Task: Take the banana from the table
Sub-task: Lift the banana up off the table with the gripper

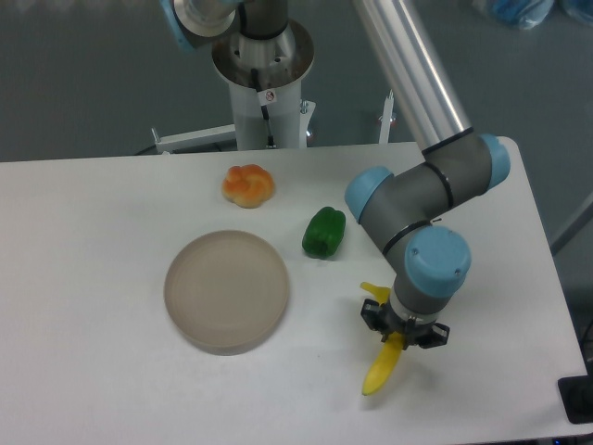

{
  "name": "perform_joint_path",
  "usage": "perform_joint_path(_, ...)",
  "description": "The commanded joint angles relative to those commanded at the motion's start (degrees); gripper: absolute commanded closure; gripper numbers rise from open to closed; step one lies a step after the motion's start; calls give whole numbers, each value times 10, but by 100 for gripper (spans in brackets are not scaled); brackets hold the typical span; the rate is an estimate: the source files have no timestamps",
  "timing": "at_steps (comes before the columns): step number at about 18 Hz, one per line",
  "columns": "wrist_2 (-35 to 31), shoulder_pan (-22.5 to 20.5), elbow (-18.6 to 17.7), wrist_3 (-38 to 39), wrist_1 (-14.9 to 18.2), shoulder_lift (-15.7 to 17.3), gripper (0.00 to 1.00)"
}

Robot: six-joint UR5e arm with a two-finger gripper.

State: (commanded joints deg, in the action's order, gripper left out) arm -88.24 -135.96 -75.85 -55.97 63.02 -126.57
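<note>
While the gripper [404,331] sits clamped across the banana [382,367], its long axis runs toward the table [93,352] front edge.

1. The arm [408,83] is extended from 12 o'clock down toward 5 o'clock, bent at a grey elbow.
2. The wrist [434,262] is pointed straight downward.
3. The gripper [404,330] is closed around the banana [384,363], low over the table [93,371].

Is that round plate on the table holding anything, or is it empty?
Empty. The plate shows only its bare grey-beige surface; the pepper, bun and banana all lie off it.
</note>
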Motion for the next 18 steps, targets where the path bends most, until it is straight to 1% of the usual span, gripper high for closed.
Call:
perform_joint_path(1, 3, -13, 0, -12, 5, 5, 100)
perform_joint_path(5, -1, -23, 4, -40, 31, 18, 100)
perform_joint_path(8, -3, -34, 5, -124, 61, 28, 100)
perform_joint_path(10, -4, -42, 11, -179, 70, 29, 100)
perform_joint_path(11, -4, -43, 14, -192, 73, 29, 100)
perform_joint_path(12, -10, -48, 15, -218, 86, 30, 100)
perform_joint_path(14, -6, -50, 15, -259, 86, 28, 100)
perform_joint_path(18, 4, -59, 19, -279, 87, 27, 100)
